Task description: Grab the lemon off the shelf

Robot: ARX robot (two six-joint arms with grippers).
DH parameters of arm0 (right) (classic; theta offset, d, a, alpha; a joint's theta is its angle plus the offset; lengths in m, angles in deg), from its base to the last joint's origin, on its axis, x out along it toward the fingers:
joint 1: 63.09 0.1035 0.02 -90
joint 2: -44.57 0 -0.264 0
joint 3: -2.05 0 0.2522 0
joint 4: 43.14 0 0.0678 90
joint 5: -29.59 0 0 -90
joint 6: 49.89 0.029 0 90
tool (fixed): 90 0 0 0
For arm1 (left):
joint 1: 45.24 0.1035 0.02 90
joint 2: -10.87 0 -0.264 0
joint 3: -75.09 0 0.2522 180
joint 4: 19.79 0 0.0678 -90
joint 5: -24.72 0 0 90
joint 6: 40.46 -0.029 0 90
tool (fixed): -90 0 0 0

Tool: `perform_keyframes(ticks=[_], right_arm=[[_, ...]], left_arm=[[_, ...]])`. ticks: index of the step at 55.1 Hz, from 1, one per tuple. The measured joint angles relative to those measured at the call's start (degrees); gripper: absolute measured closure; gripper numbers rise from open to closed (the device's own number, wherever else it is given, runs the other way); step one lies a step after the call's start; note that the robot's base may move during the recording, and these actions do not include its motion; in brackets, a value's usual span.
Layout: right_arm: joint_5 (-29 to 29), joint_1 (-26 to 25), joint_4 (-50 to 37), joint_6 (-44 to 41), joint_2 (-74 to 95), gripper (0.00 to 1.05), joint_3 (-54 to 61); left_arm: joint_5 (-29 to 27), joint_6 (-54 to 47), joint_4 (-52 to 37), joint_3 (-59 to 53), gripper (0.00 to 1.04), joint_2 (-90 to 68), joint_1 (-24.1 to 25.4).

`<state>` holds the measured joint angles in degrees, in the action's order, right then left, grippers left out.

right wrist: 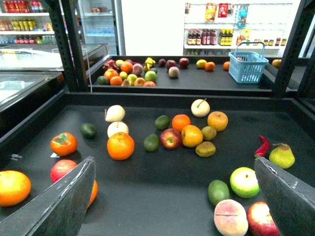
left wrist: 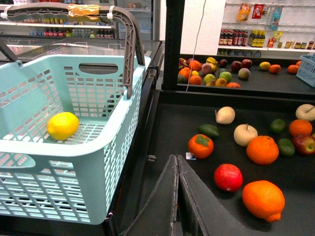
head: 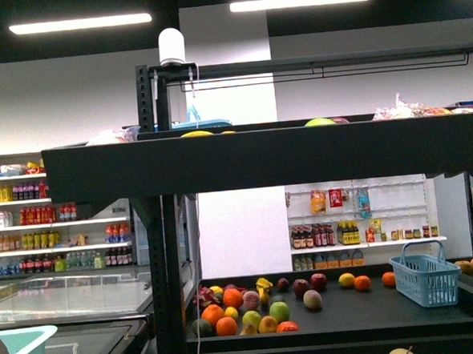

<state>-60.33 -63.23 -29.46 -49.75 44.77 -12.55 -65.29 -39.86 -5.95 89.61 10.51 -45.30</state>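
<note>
The room was a store under long ceiling lights, its white-backed wall racks stocked with bottles, jars and hanging packets — no label or brand on any of them could be read. In front stood the black tiered shelf, its upper tray crossing the front view at eye level and a lower tray behind it carrying a heap of mixed fruit at about 7 o'clock and a blue basket at 3 o'clock. A glass-topped freezer sat at 9 o'clock.

The nearest tray was flat, dark and matte, with fruit scattered over it: oranges, apples, pears, avocados, a persimmon, a red chilli.

A pale green basket with a grey handle stood just beside this tray, outside its edge. The lemon lay on the basket floor, alone, touching nothing else — so it was off the shelf.

The left gripper had its two dark fingers pressed together to a point, clamped on nothing, above the tray beside the basket. The right gripper had its fingers spread wide apart over the fruit, with nothing between them.
</note>
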Motion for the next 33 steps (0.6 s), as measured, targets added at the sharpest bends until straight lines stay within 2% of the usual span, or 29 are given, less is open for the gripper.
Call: perform_keyframes(ticks=[3, 9, 14, 21, 26, 33], right_arm=[[0.0, 0.0, 0.0, 0.0, 0.0, 0.08, 0.0], [-0.02, 0.0, 0.0, -0.02, 0.0, 0.08, 0.0], [-0.02, 0.0, 0.0, 0.0, 0.0, 0.08, 0.0], [-0.02, 0.0, 0.0, 0.0, 0.0, 0.08, 0.0], [-0.02, 0.0, 0.0, -0.02, 0.0, 0.08, 0.0], [-0.02, 0.0, 0.0, 0.0, 0.0, 0.08, 0.0]], left_arm=[[0.0, 0.02, 0.0, 0.0, 1.0, 0.0, 0.0], [0.0, 0.02, 0.0, 0.0, 0.79, 0.0, 0.0], [0.0, 0.02, 0.0, 0.0, 0.57, 0.0, 0.0], [0.0, 0.02, 0.0, 0.0, 0.32, 0.0, 0.0], [0.0, 0.0, 0.0, 0.0, 0.07, 0.0, 0.0], [0.0, -0.09, 0.0, 0.0, 0.08, 0.0, 0.0]])
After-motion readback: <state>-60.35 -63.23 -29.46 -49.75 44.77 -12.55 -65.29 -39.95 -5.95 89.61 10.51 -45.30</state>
